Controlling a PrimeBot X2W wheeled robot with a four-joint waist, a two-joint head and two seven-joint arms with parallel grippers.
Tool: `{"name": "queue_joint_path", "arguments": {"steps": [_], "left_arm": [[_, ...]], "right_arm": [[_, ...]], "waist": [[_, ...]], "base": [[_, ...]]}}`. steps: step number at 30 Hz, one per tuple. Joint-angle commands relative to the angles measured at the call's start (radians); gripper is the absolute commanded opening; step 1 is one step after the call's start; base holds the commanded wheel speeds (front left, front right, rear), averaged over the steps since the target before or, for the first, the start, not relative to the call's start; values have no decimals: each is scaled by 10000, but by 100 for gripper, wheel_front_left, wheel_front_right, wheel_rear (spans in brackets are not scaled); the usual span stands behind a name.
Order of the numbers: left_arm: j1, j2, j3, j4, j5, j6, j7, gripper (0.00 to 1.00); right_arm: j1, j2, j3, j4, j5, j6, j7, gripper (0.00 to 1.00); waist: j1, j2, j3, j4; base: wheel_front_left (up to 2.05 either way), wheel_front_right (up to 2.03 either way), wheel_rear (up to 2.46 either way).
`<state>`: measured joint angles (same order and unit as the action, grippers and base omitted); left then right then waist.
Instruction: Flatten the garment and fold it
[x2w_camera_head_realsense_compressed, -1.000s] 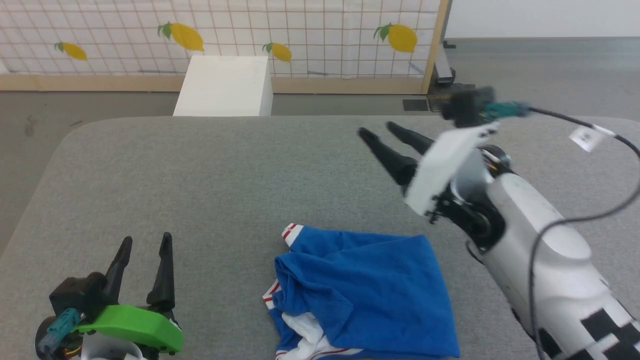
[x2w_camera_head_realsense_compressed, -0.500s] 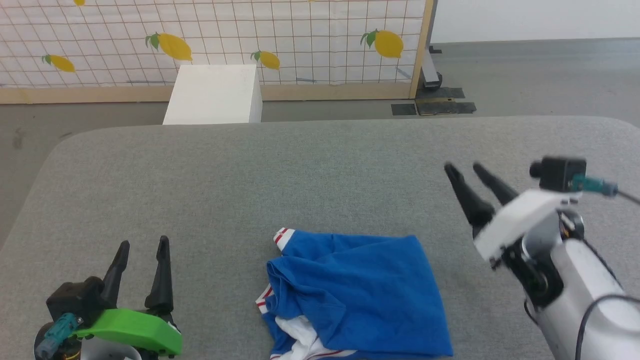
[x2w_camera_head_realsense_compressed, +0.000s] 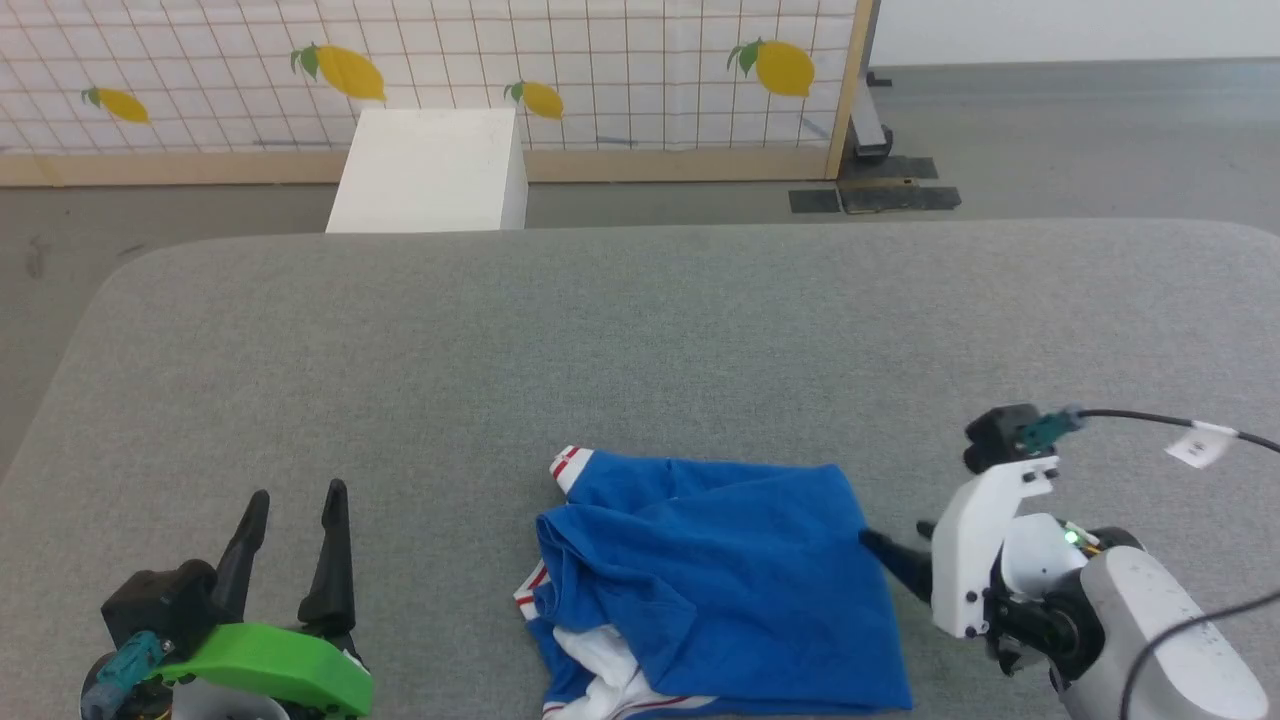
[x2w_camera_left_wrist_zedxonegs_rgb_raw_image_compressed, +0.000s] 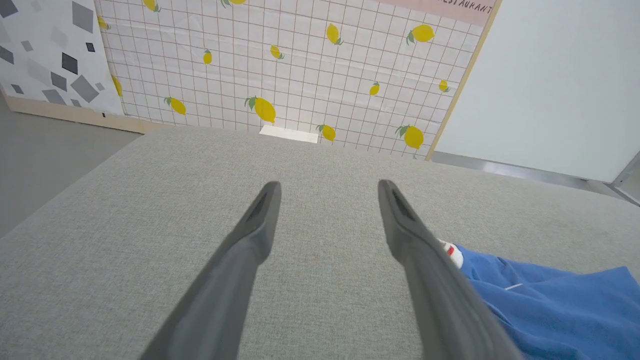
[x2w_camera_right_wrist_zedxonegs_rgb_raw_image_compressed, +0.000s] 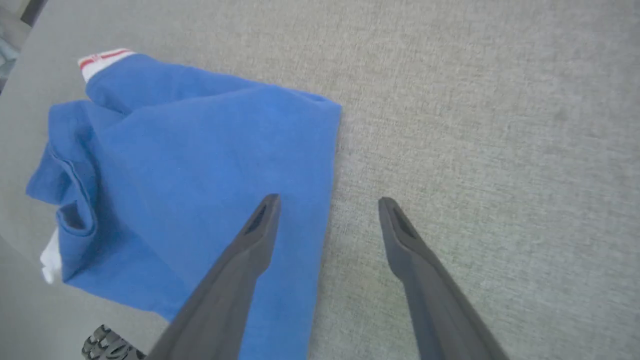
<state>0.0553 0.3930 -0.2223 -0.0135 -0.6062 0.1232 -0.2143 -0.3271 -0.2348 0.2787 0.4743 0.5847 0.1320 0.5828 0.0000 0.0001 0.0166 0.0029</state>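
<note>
The garment (x2w_camera_head_realsense_compressed: 720, 590) lies in a rumpled heap near the front of the gray desk (x2w_camera_head_realsense_compressed: 500, 350), not flat yet. The right gripper (x2w_camera_right_wrist_zedxonegs_rgb_raw_image_compressed: 328, 200) is spread wide at the heap's right edge, holding nothing. The left gripper (x2w_camera_head_realsense_compressed: 295, 492) sits spread and empty, well apart. Flattening and folding both look left to do.

L claw (x2w_camera_head_realsense_compressed: 297, 492) green-shrouded, R claw (x2w_camera_right_wrist_zedxonegs_rgb_raw_image_compressed: 328, 199) white-bracketed.
</note>
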Motion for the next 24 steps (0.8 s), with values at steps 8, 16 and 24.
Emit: {"name": "queue_joint_path", "arguments": {"steps": [8,16,24], "left_arm": [[-236,-48,-98,57,-77,-143,-68,100],[-519,-70,-137,122,-95,-234,-113,100],[-693,-117,-161,301,-136,-336,-183,100]], "right_arm": [[-534,690,-109,-184,-1175,-13,2982,100],[-588,1176,-3,-222,-2012,-13,4016,100],[-440,1366,283,31,-2229,-13,4523,50]], "waist": [[0,-1,420,249],[0,-1,772,472],[0,-1,935,596]], "base": [[0,0,0],[0,0,0],[0,0,0]]}}
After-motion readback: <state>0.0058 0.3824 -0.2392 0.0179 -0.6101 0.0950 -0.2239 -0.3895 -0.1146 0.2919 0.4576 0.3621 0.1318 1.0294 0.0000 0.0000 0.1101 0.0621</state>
